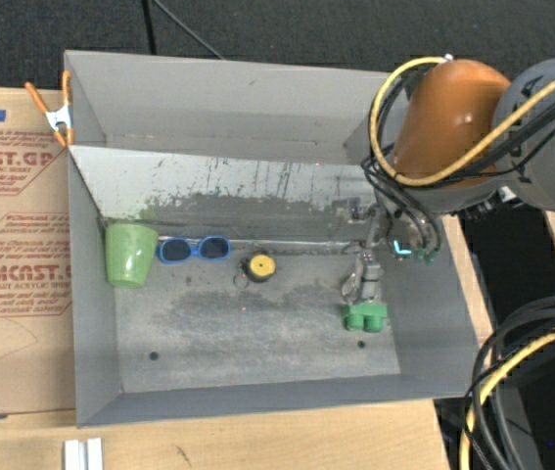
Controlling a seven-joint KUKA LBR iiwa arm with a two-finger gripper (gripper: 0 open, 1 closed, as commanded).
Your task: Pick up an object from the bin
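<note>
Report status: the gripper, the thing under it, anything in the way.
Gripper low at right end of bin, over small green block. Nothing crowding it; yellow disc well left.

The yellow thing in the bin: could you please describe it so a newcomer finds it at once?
Look in the grey bin. Near the middle of its floor, just right of the blue sunglasses, lies a small disc. It alone is yellow and round.
</note>
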